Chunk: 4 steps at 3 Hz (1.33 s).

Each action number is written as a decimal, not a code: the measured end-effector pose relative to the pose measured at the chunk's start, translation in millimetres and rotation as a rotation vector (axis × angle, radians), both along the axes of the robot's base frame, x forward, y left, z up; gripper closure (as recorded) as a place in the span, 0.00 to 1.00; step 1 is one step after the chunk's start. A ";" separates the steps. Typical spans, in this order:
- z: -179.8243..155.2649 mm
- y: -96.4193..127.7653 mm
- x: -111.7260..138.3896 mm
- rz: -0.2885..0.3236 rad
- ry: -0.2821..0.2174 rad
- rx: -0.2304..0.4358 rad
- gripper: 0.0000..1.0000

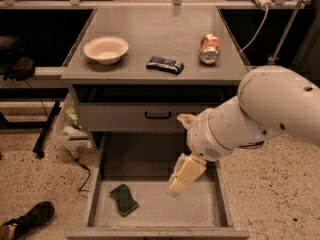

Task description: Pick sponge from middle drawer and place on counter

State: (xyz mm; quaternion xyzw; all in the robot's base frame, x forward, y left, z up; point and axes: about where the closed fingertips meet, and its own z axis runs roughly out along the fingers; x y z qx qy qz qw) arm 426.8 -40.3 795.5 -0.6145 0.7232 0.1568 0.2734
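The sponge (124,199), dark green on top with a yellow edge, lies on the floor of the open middle drawer (200,211), at its front left. My gripper (184,175) hangs over the drawer's middle, to the right of the sponge and well above it, apart from it. My white arm reaches in from the right. The grey counter (155,36) tops the cabinet above.
On the counter stand a cream bowl (106,49), a dark blue snack-bar wrapper (165,64) and a tipped soda can (209,48). A closed drawer front with a black handle (158,115) sits above the open drawer. A shoe (30,218) lies on the floor at the left.
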 end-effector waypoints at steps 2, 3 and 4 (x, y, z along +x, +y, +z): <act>-120.5 32.5 17.9 0.033 0.104 0.024 0.00; -192.0 62.4 24.9 0.050 0.161 0.035 0.00; -251.8 100.7 30.6 0.050 0.187 0.041 0.00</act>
